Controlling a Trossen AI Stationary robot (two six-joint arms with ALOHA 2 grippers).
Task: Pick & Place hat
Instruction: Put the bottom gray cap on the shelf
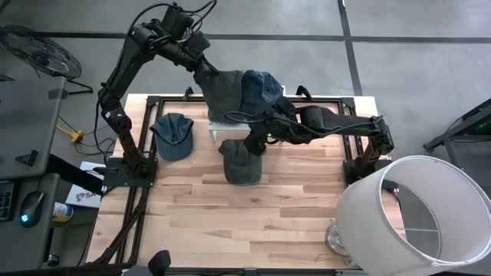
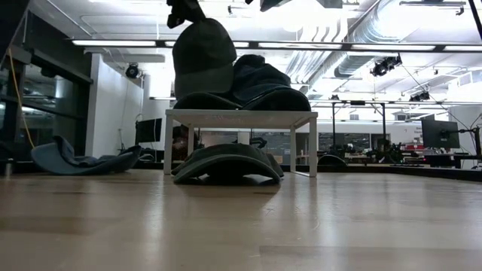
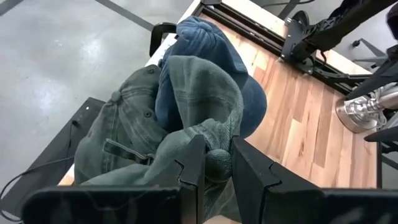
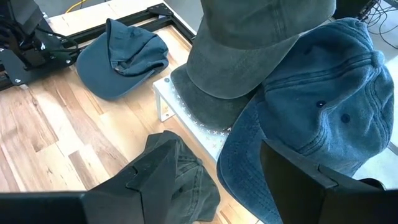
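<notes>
An olive green hat (image 1: 221, 88) hangs over the white stand (image 2: 239, 117) at the table's far side, with my left gripper (image 3: 217, 171) shut on it. Beside it a blue denim hat (image 4: 323, 106) sits on the stand. A dark green hat (image 1: 239, 162) lies on the table in front of the stand, and a teal hat (image 1: 173, 136) lies to its left. My right gripper (image 4: 227, 180) hovers open above the stand, next to the blue denim hat, touching nothing. My left gripper pinches a bunched fold of the olive hat's crown cloth (image 3: 214, 155) between its two fingers, at the button on top. The fingers slant down from the table's far left. The hat hangs below them, crown up, its brim (image 2: 215, 99) down at the stand's top.
A big white lampshade (image 1: 418, 215) and a metal base (image 1: 337, 239) stand at the table's near right corner. Black frame rails (image 1: 138, 146) run along the table's left and far edges. Bare wood (image 1: 253, 222) fills the near half.
</notes>
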